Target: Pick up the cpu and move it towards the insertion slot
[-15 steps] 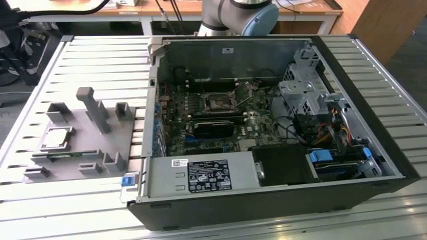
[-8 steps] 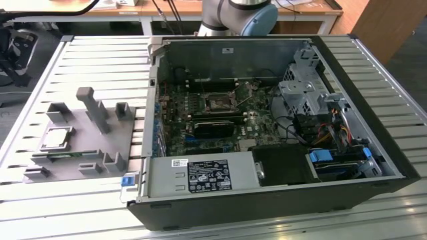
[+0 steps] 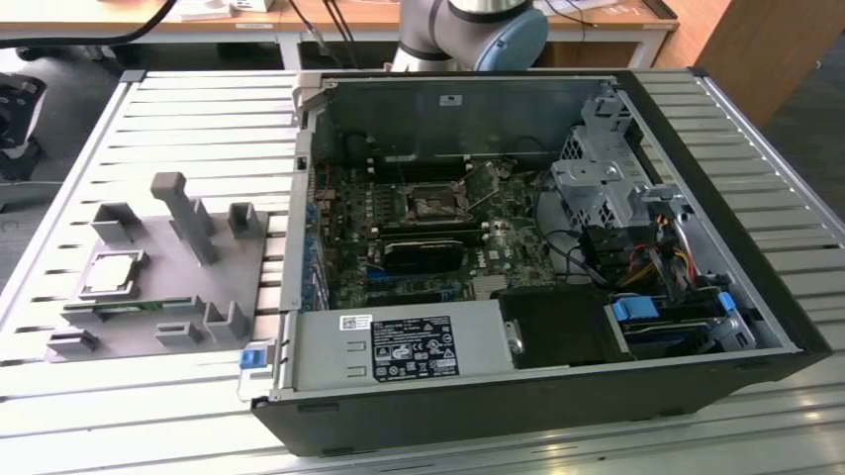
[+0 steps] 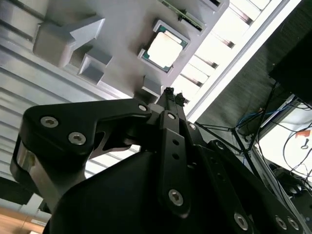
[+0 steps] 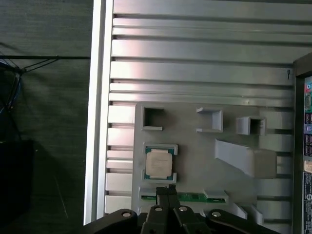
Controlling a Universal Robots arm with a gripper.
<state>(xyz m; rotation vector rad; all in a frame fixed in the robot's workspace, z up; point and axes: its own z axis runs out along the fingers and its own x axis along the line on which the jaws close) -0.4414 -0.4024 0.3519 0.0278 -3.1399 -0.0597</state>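
The cpu [image 3: 113, 274] lies flat, silvery top up, in a square holder on the grey fixture plate [image 3: 158, 287] at the exterior view's left. In both wrist views I see the cpu [image 5: 159, 162] [image 4: 163, 48] from above. My gripper [image 5: 168, 189] [image 4: 170, 92] hangs high up, still well away from the chip, shut, with its black fingers pressed together and nothing between them. The insertion slot [image 3: 433, 205] is a dark square socket with a shiny frame on the green motherboard inside the open computer case.
Grey posts and blocks [image 3: 182, 213] stand up from the fixture plate around the chip. The open black computer case [image 3: 555, 396] holds a black card [image 3: 422, 252], cables and a drive cage [image 3: 601, 183]. A slatted metal table [image 3: 198, 109] carries everything; its edge [image 5: 97, 97] is close to the fixture.
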